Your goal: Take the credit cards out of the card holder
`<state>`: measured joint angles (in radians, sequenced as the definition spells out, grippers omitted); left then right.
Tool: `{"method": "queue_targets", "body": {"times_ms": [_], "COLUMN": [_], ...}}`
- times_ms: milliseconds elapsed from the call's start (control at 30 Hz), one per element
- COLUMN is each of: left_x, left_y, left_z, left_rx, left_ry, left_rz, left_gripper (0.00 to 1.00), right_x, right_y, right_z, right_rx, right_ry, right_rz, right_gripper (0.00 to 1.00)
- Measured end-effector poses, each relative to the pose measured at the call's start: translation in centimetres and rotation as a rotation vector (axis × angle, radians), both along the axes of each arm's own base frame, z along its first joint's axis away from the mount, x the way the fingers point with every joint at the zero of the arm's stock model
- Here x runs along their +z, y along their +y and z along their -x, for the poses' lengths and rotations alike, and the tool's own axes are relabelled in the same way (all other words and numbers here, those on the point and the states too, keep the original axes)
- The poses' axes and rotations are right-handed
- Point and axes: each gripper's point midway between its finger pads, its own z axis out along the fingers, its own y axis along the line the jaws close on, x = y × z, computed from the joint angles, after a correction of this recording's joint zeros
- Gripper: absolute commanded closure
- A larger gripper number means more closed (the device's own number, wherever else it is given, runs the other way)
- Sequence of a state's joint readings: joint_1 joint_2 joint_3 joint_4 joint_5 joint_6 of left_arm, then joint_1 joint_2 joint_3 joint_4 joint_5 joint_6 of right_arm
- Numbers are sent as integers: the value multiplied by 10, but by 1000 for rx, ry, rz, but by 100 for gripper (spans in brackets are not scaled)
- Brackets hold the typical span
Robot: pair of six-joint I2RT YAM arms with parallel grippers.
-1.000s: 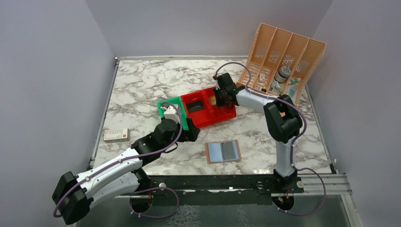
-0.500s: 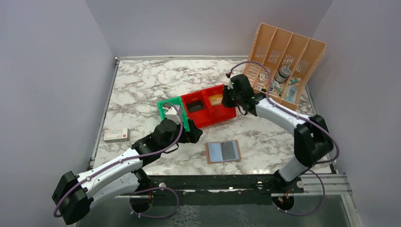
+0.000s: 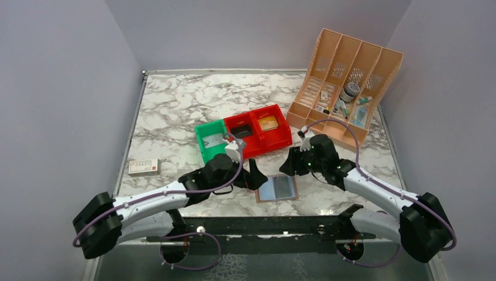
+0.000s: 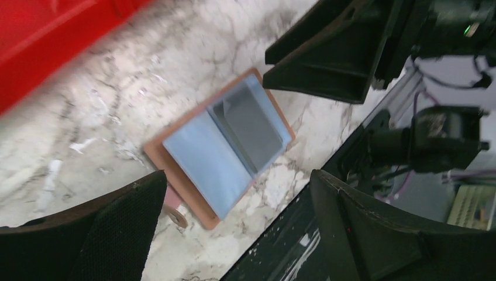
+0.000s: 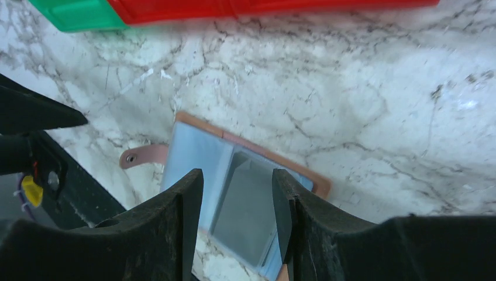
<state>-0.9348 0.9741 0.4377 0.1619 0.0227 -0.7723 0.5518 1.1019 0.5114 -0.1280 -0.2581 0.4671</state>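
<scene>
The card holder [image 3: 276,188] lies open and flat near the table's front edge. A dark grey credit card [image 3: 283,186] sits in its right clear pocket. The left pocket [image 4: 202,161] looks empty. A yellow-gold credit card [image 3: 268,123] lies in the red bin's right compartment. My left gripper [image 3: 255,175] hangs wide open at the holder's left edge, nothing between its fingers [image 4: 237,175]. My right gripper [image 3: 290,164] hovers just above the holder's far right corner, open. In the right wrist view the grey card [image 5: 245,205] shows between the parted fingertips of that gripper [image 5: 236,175].
A red bin [image 3: 275,142] and a green bin [image 3: 200,140] stand side by side behind the holder. A peach slotted organizer [image 3: 345,82] with small items stands at the back right. A white and red box [image 3: 144,167] lies at the left. The holder's snap tab [image 5: 143,156] sticks out on its left.
My right arm swung back from the red bin to the holder, its jaws opening; the yellow-gold card stays in the bin. My left gripper moved right, up to the holder's left edge.
</scene>
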Motion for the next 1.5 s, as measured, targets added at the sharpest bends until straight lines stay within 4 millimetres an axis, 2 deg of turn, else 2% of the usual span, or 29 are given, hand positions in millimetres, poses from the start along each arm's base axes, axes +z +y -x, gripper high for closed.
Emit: {"method": "queue_targets", "body": {"times_ms": [67,200,333,533,800,933,1033,1267,1500], "left_x": [-13,-29,-41,-53,-60,-67,-74,-86,-95], "left_y": [-11,-26,-27,-33,-35,-35,-33,-29,-27], "left_z": [11,24,19,12,10,10,11,12,11], "left_rx": [-47,-93,-69,-57,-59,-64,-65,-73,-77], "left_ry": [25,52,63,80,89,101,113,130,140], "left_rz": [-43,-107,-146,-195,-234,-268,-290,-343,-388], "left_gripper": [10,14,19,34,43,43,50,55,69], "right_x": [-7,1,3,-14,-22,-30,-35,-45,-53], "right_y": [-1,-1,-2,-6,-8,-10,-11,-12,-16], "right_z": [11,13,15,21,24,28,30,34,38], "right_rx": [12,6,6,5,5,5,6,9,3], "right_ry": [36,32,30,93,122,156,173,216,250], "right_rz": [-5,-24,-26,13,34,55,66,86,109], "right_gripper": [52,53,56,60,63,64,66,70,70]}}
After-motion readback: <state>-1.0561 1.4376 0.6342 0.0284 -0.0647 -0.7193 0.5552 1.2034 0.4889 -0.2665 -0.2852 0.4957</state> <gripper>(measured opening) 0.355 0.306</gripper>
